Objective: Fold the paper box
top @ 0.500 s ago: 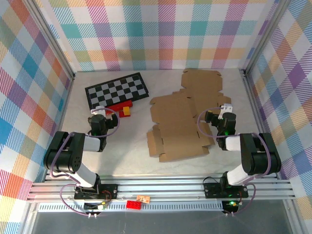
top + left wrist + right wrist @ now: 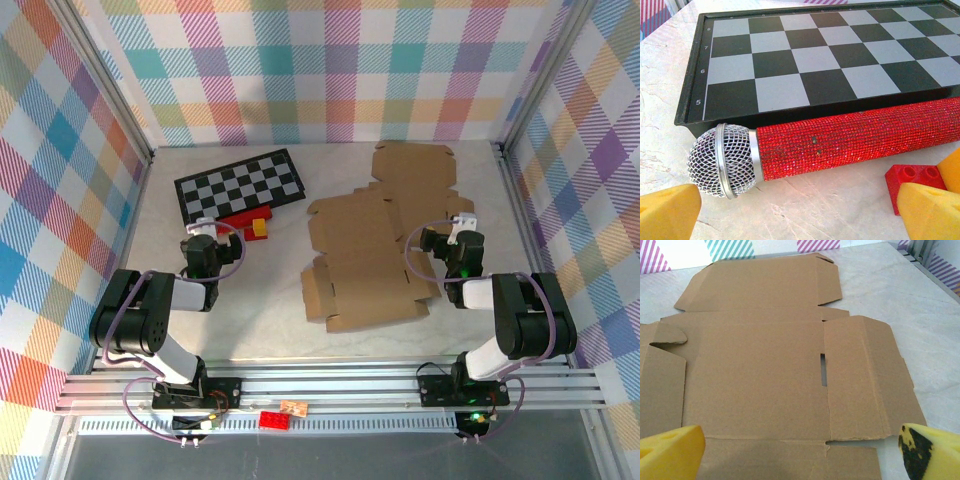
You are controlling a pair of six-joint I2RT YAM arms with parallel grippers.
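Note:
The paper box (image 2: 372, 245) is a flat, unfolded brown cardboard sheet lying in the middle of the table. In the right wrist view the paper box (image 2: 755, 375) spreads out ahead, flaps flat and a narrow slot near its right panel. My right gripper (image 2: 800, 455) stands open low over the sheet's near right edge, nothing between its yellow pads (image 2: 670, 452). From above, the right gripper (image 2: 453, 228) sits at the sheet's right side. My left gripper (image 2: 205, 232) is open too, off to the left, away from the cardboard; the left gripper (image 2: 799, 215) faces a microphone.
A red glitter microphone (image 2: 850, 137) lies against a black-and-white chessboard (image 2: 815, 55) at the back left. A red brick (image 2: 907, 180) sits by my left gripper's right pad. A small red brick (image 2: 272, 418) rests on the front rail. Plaid walls enclose the table.

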